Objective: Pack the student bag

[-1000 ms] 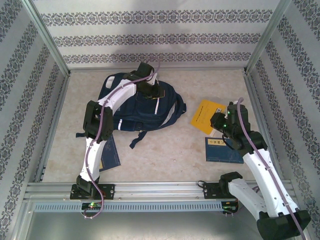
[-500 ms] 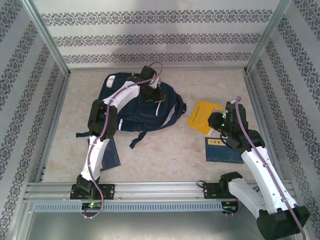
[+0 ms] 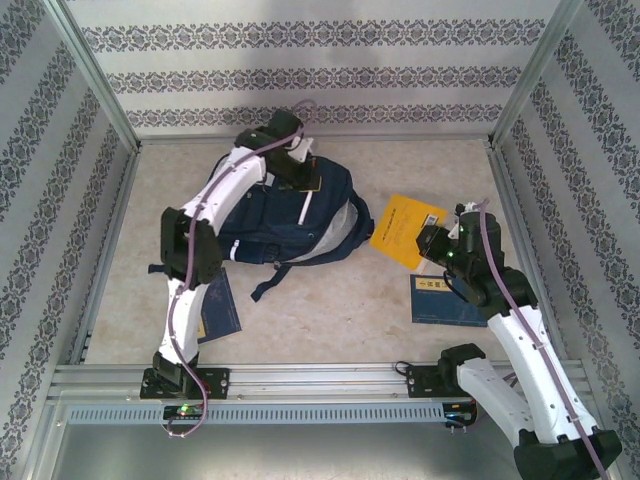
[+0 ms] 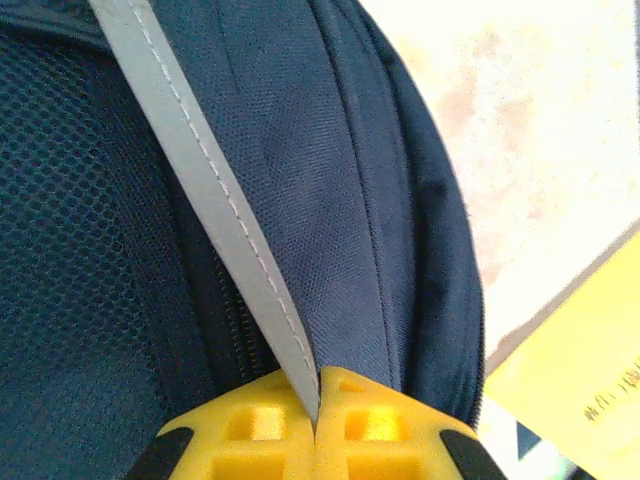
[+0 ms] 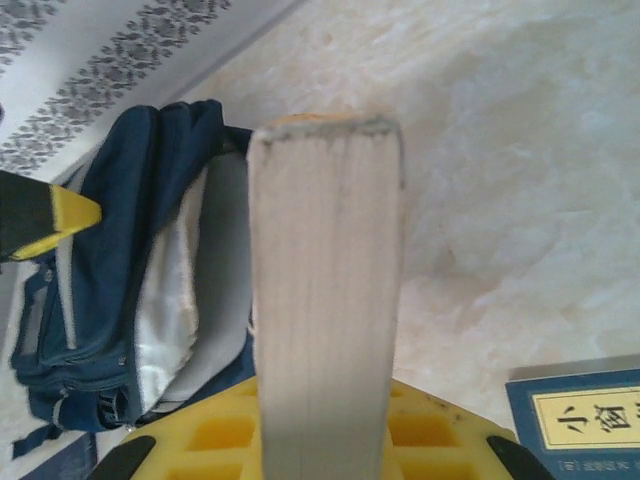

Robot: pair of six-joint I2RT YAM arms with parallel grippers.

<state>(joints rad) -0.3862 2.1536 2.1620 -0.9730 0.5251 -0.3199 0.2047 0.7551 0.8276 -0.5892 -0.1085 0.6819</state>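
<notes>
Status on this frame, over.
Left jaws shut on student bag grey stripe. Right jaws shut on yellow book. Bag mouth open. Blue book aside, not blocking.

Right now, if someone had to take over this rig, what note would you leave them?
Left end effector: shut on a grey strip of the student bag, at its far end.
Right end effector: shut on the yellow book, held edge-on just right of the bag.
Bag: lying on the table, mouth gaping toward the right arm, light lining showing.
Done: bag gripped, first book in hand.
Left: put the yellow book in, then the blue book by the right arm and the one by the left arm. No book seen inside yet.
</notes>
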